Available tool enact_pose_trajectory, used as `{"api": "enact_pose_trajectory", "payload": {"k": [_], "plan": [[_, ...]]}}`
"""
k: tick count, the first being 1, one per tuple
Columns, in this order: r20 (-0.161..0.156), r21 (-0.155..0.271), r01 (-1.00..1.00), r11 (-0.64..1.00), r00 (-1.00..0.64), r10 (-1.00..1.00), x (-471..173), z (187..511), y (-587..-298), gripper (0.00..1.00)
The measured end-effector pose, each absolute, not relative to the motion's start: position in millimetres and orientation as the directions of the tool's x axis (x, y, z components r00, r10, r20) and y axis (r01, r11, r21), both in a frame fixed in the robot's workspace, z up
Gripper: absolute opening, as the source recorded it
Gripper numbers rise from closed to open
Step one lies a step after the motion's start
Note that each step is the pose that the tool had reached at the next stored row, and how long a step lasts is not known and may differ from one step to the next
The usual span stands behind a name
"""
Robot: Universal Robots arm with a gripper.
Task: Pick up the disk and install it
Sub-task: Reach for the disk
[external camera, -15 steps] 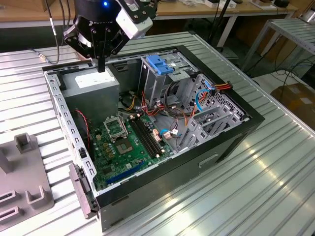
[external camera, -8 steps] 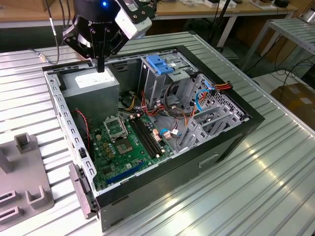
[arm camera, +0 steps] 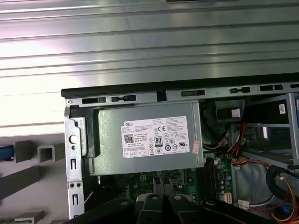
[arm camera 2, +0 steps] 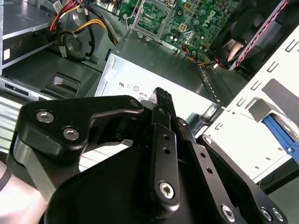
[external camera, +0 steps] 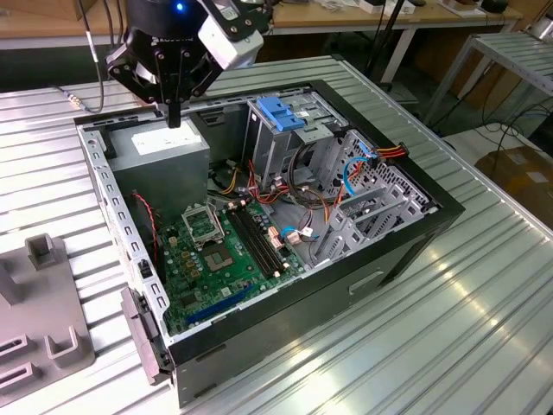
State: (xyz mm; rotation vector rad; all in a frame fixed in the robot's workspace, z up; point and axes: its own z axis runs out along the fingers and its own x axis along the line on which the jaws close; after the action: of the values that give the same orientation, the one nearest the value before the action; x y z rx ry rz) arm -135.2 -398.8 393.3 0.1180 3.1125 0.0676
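Hovering over the power supply (external camera: 164,147), the fingers (external camera: 174,108) were clenched on nothing. The first wrist view caught a blue sliver, maybe the disk (arm camera: 4,152), beside the fixture (arm camera: 46,151), well apart from that supply.

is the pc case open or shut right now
Open. The pc case has no side panel on top, so the motherboard, power supply and drive cage inside are exposed.

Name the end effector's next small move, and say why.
Probably open the fingers. In the exterior view the end effector hangs just above the grey power supply, shut with nothing between its fingers, so it could not take hold of anything as it stands. The drive cage with the blue top stands apart, toward the exterior view's right.
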Motion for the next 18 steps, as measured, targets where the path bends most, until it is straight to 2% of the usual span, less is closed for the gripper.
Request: {"api": "enact_pose_trajectory", "payload": {"k": [18], "plan": [[-0.024, 0.044, 0.075, 0.996, -0.997, 0.076, -143.3, 393.3, -398.7, 0.1]]}}
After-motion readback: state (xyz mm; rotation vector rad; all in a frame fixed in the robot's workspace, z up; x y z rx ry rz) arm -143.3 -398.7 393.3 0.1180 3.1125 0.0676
